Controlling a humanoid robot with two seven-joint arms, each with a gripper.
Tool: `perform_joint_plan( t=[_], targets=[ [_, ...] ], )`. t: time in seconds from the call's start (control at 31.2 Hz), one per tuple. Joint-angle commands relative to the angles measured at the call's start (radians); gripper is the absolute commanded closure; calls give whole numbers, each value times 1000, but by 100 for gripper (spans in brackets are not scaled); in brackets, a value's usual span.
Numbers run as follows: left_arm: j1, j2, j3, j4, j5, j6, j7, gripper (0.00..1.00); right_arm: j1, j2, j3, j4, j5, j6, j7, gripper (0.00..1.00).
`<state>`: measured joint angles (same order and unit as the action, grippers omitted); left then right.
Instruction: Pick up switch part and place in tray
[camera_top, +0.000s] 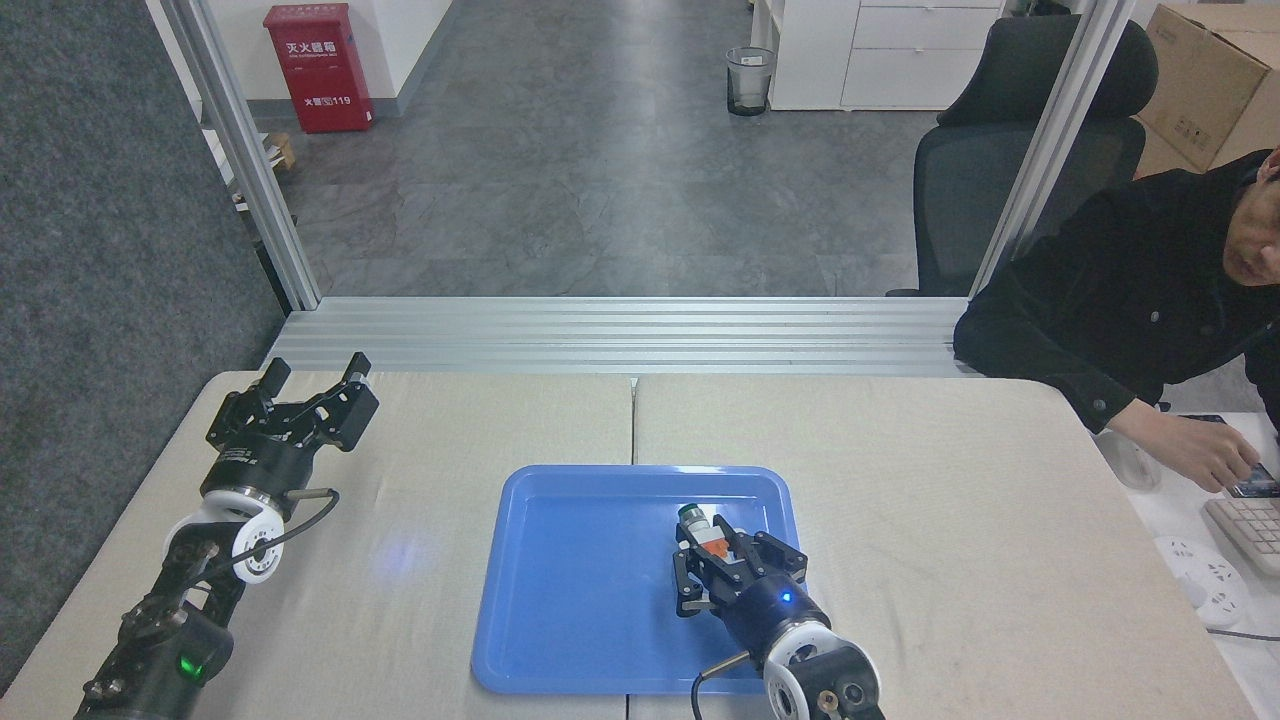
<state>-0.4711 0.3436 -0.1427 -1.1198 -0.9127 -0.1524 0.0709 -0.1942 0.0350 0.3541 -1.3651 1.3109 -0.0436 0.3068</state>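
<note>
The blue tray lies in the middle of the table, near its front edge. My right gripper is over the tray's right half, shut on the switch part. The part's green cap points away from me, and its orange middle shows between the fingers. Whether the part touches the tray floor I cannot tell. My left gripper rests at the table's far left, open and holding nothing, well away from the tray.
A person in a black jacket sits at the right, a hand on a keyboard beside the table. An office chair stands behind. A seam splits the beige table top.
</note>
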Motion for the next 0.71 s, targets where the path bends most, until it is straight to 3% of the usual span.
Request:
perform_joint_plan(
  t=[0.0, 0.1, 0.22, 0.32, 0.38, 0.51, 0.67],
  targets=[
    [0, 0, 0, 0, 0, 1, 0, 0, -2, 49, 97, 52, 15, -1, -2, 0],
    [0, 0, 0, 0, 0, 1, 0, 0, -10, 54, 79, 54, 11, 2, -26, 0],
    [0, 0, 0, 0, 0, 1, 0, 0, -65, 66, -62, 38, -7, -1, -150, 0],
    [0, 0, 0, 0, 0, 1, 0, 0, -103, 42, -118, -5, -5, -2, -205, 0],
    [0, 0, 0, 0, 0, 1, 0, 0, -139, -16, -191, -9, -7, -4, -230, 0],
    [0, 0, 0, 0, 0, 1, 0, 0, -197, -205, -309, 0, -18, -33, -232, 0],
    [0, 0, 0, 0, 0, 1, 0, 0, -195, -395, -340, 63, -100, -73, -255, 0]
  ],
)
